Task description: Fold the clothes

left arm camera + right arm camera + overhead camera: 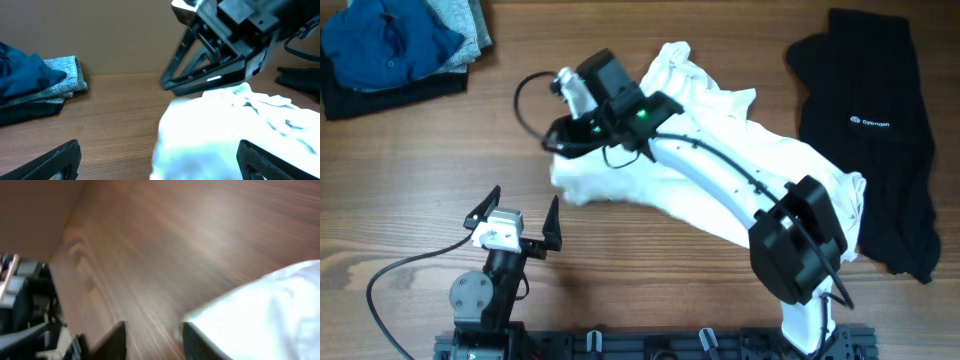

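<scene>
Your table (650, 275) holds the white T-shirt (712, 110) bunched mid-surface, folding hardly begun. Right gripper (558, 138) sits at its left edge, jaws apart, empty; left gripper (515, 225) gapes wide nearby. Next you need a hem pinched and spread flat

Large white short-sleeved T-shirt of thin wrinkly fabric (775, 150), crumpled, not laid flat, sprawled in a diagonal band across the middle of the wooden bench (650, 290), one end bunched into a rounded lump, edges rumpled and uneven
</scene>
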Robot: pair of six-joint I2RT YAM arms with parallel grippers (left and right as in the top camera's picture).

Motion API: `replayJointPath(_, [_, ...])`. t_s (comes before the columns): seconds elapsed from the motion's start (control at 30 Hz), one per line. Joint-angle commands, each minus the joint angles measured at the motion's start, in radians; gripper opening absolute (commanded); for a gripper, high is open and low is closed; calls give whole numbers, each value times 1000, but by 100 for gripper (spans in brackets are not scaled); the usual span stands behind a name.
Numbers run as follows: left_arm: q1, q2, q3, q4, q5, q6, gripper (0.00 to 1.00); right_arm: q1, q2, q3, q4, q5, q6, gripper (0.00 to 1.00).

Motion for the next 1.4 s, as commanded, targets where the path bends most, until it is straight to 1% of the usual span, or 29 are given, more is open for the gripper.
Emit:
replayJointPath(0.0, [3,-6,-4,-6,2,12,100,-32,-28,62,-59,44,-76,49])
replayJointPath(0.03, [3,-6,-4,-6,2,12,100,-58,-41,97,-103,106,-76,55])
replayJointPath(0.07, [3,-6,-4,-6,2,12,100,-91,-54,132,-147,166,-76,63])
replayJointPath(0.13, [3,-6,-4,-6,2,12,100,-161,-76,180,-204,256,-76,73])
replayJointPath(0.17, [3,-6,-4,-6,2,12,100,-190,-82,195,-222,285,-76,74])
replayJointPath(0.23, [3,-6,-4,-6,2,12,100,-273,-90,211,-253,361,-81,73])
replayJointPath(0.33, [3,-6,-4,-6,2,12,100,-388,-74,203,-287,446,-129,72])
replayJointPath(0.43, [3,-6,-4,-6,2,12,100,-491,-21,201,-330,431,-154,70])
replayJointPath(0.53, [3,-6,-4,-6,1,12,100,-550,43,201,-351,378,-188,70])
replayJointPath(0.63, [3,-6,-4,-6,2,12,100,-572,112,201,-358,389,-236,70])
replayJointPath(0.8, [3,-6,-4,-6,2,12,100,-599,208,201,-374,511,-233,72])
replayJointPath(0.93, [3,-6,-4,-6,2,12,100,-619,243,201,-385,502,-228,71])
replayJointPath(1.1, [3,-6,-4,-6,2,12,100,-631,282,201,-438,501,-229,71])
replayJointPath(1.37, [3,-6,-4,-6,2,12,100,-631,305,201,-486,502,-198,72])
